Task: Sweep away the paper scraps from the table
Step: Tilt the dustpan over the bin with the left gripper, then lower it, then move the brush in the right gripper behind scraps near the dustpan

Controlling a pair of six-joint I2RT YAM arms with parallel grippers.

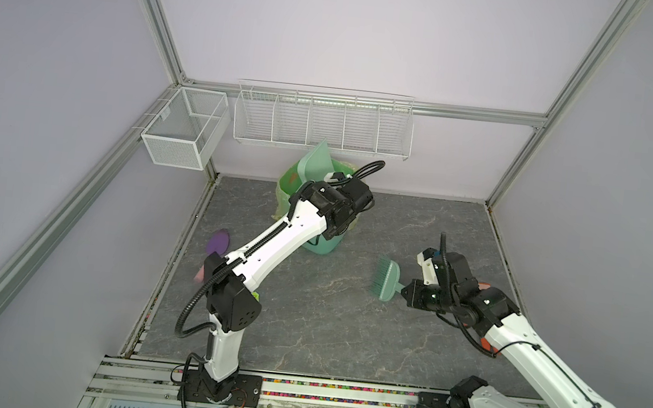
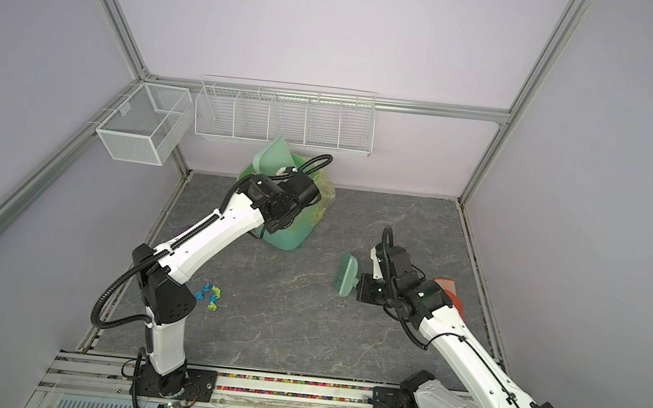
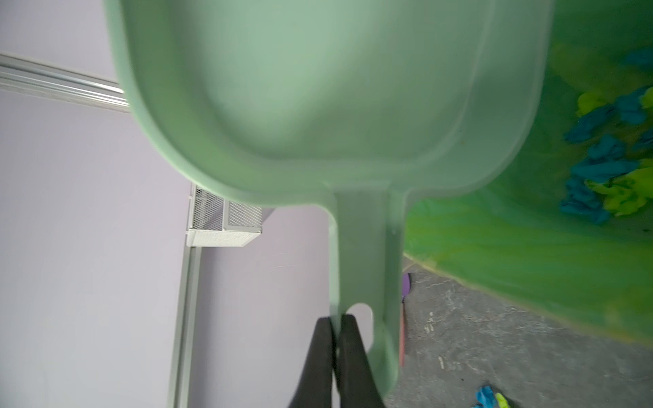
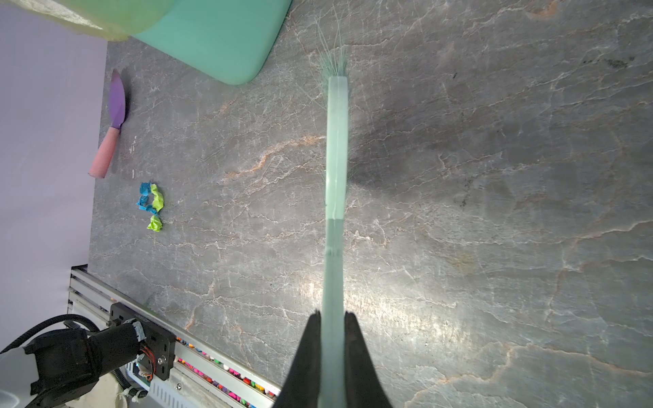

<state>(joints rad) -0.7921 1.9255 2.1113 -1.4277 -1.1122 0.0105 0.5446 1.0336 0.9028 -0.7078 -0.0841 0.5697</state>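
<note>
The task is judged to be well advanced but not finished. The left gripper [image 3: 335,319] is seen pressed together on the edge of the handle of a pale green dustpan [image 3: 318,88]. The dustpan is held tipped up over a green bin [image 1: 322,246] lined with a yellow-green bag, at the back of the table [image 2: 301,336]. In the left wrist view the pan's inside is shown bare, and a heap of blue and lime paper scraps [image 3: 600,166] is seen inside the liner, so a load is taken to have been emptied there. The right gripper [image 4: 333,314] is clamped on the handle of a green brush [image 4: 335,159], which is held out over the middle of the table, well apart from the bin. Whether its bristles touch the surface cannot be told. What is left is a small cluster [image 2: 209,293] of blue and lime bits lying on the table near its left edge — shown in a top view just beside the left arm's elbow, and in the right wrist view near a purple-bladed toy knife [image 4: 116,102]. No other scraps are made out on the open surface. An orange glove [image 2: 450,292], partly hidden under the right arm, is not counted among them. One more sweep into the dustpan and one more tipping into the bin are judged to be needed — both tools are already in hand for it.
</note>
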